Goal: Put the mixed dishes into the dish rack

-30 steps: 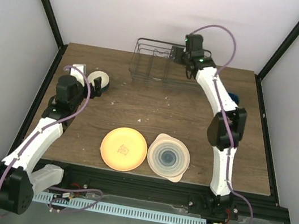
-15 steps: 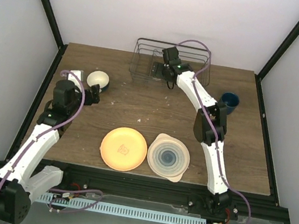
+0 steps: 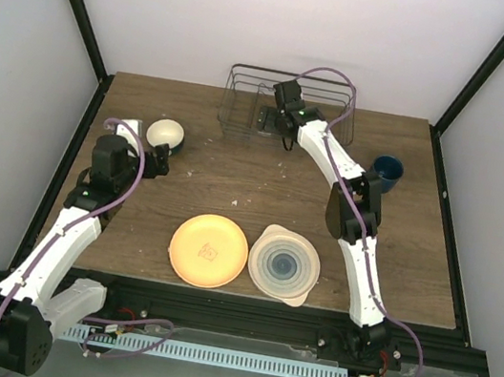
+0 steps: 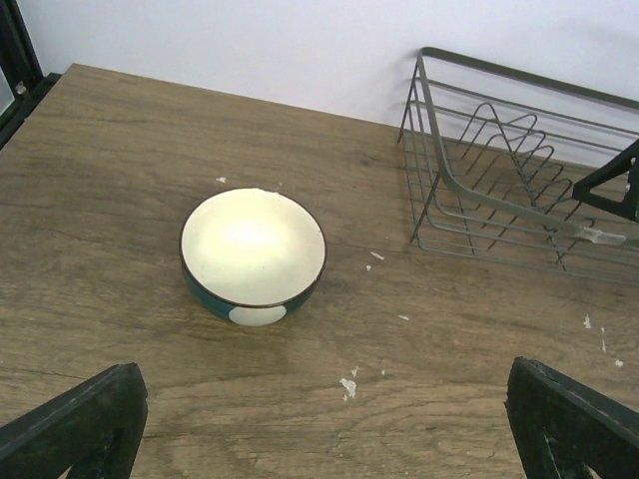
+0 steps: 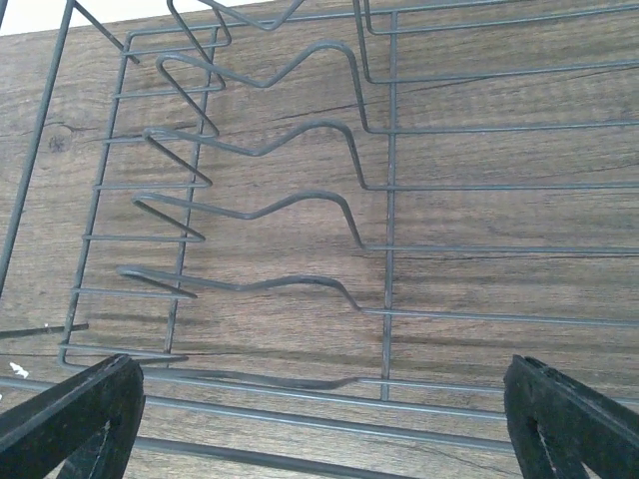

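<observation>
The small white bowl (image 4: pixel 253 249), dark teal outside, stands upright on the table at the left (image 3: pixel 165 134). My left gripper (image 4: pixel 319 439) (image 3: pixel 153 161) is open and empty, just short of the bowl. The dark wire dish rack (image 3: pixel 331 93) stands at the back; no dishes show in it. My right gripper (image 5: pixel 319 429) is open and empty, low over the rack's left half (image 3: pixel 271 122), looking down on its upright dividers (image 5: pixel 300 205). The orange plate (image 3: pixel 210 250) and the pale blue-ringed plate (image 3: pixel 284 264) lie side by side near the front. The dark blue mug (image 3: pixel 388 171) stands at the right. The striped plate is out of view.
The rack's left end (image 4: pixel 469 170) shows in the left wrist view, right of the bowl. White crumbs (image 4: pixel 347 384) dot the wood between bowl and rack. Dark frame posts and white walls close in the table on the left, right and back.
My right arm has swung left from the rack's right end to over its left half, uncovering the mug. My left gripper has drawn back a little from the bowl.
</observation>
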### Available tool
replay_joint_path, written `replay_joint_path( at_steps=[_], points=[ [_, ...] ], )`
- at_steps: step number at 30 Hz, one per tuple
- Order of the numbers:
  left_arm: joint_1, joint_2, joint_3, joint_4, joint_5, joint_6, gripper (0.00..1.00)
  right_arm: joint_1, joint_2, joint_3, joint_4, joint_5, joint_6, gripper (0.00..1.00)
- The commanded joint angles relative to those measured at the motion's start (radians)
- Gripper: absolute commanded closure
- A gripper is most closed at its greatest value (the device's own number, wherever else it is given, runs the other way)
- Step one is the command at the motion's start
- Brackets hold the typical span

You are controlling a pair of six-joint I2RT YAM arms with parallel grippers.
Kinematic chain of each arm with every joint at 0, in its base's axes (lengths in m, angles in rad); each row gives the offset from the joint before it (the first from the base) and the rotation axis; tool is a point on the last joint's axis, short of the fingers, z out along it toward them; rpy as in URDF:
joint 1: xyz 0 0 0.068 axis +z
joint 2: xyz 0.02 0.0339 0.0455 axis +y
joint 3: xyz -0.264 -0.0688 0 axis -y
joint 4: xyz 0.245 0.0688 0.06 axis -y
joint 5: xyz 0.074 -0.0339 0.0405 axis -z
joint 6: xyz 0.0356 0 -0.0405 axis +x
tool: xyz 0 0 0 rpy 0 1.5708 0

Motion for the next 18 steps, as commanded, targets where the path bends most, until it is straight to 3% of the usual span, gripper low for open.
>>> replay_joint_path(
  at_steps=[1,8,13,18],
  points=[
    [-0.004,0.015,-0.002,-0.003,0.008,-0.01,0.0,0.014,0.0,0.021,-0.005,0.028,-0.064,0.0],
    [-0.004,0.025,0.001,-0.004,0.003,-0.012,0.0,0.021,-0.076,0.0,0.022,0.085,-0.267,0.0],
    [-0.005,0.025,0.0,-0.009,-0.004,-0.012,0.0,-0.002,-0.065,0.008,0.002,0.213,-0.245,0.0],
    [-0.004,0.023,-0.006,-0.009,-0.009,-0.007,0.0,-0.079,-0.059,0.007,0.033,0.14,-0.205,0.0]
  ],
)
